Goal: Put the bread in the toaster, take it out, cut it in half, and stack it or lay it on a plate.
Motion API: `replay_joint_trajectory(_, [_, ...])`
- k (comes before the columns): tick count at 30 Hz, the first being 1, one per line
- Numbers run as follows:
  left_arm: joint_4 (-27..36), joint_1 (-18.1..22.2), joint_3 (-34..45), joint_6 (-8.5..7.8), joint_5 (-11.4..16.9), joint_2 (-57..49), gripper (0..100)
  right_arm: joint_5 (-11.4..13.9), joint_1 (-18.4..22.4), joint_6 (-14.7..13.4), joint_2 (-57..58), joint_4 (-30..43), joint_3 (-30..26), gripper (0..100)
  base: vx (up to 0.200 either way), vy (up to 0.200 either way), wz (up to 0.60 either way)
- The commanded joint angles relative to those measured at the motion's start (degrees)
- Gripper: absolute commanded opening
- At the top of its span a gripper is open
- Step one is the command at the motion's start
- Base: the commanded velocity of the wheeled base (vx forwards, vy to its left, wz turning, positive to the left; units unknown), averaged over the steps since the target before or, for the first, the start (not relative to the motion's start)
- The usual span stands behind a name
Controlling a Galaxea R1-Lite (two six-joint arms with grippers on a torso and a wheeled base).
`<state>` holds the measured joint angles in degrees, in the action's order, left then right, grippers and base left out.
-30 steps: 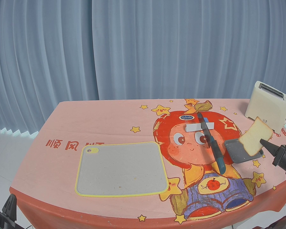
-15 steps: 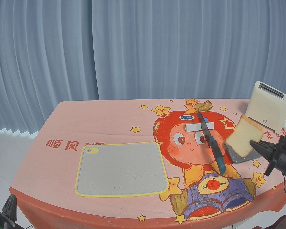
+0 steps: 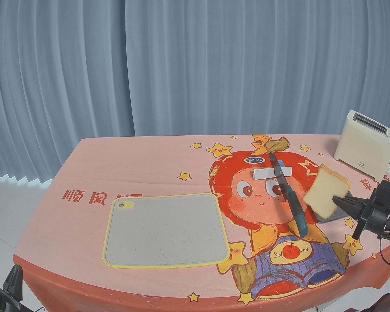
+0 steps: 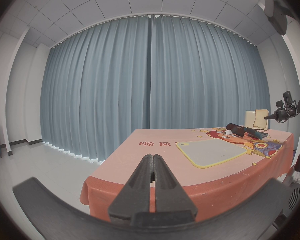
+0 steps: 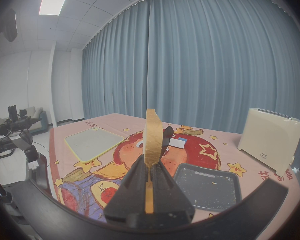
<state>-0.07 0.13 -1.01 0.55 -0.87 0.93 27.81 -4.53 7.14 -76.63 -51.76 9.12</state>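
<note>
Near flat grey tray, squarish bread upright in right pincer

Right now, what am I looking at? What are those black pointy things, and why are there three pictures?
It is a robot with two arms. Each arm ends in a pincer, its hand. One picture comes from a camera on its head, the other two from its wrists. The right pincer holds a slice of bread in the air near a grey tray. The left pincer is shut, holding nothing, beside the table. On the table are a cutting board, a knife and a toaster.
</note>
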Motion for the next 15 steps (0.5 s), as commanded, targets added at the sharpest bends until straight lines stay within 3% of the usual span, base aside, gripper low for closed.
replay_joint_trajectory(1, [0.0, 0.0, 1.0, 0.15, -0.2, -0.9, 0, -1.2, 0.2, 0.1, 0.7, -0.1, 0.5, 0, 0.000, 0.000, 0.00])
replay_joint_trajectory(4, [0.0, 0.0, 1.0, 0.15, -0.2, -0.9, 0, -3.4, 0.3, 0.2, 3.1, 0.0, 1.2, 0, 0.000, 0.000, 0.00])
replay_joint_trajectory(15, [0.0, 0.0, 1.0, 0.42, -0.3, -0.9, 0, -3.8, 0.2, 1.0, 6.2, 0.1, 1.0, 0, 0.000, 0.000, 0.00])
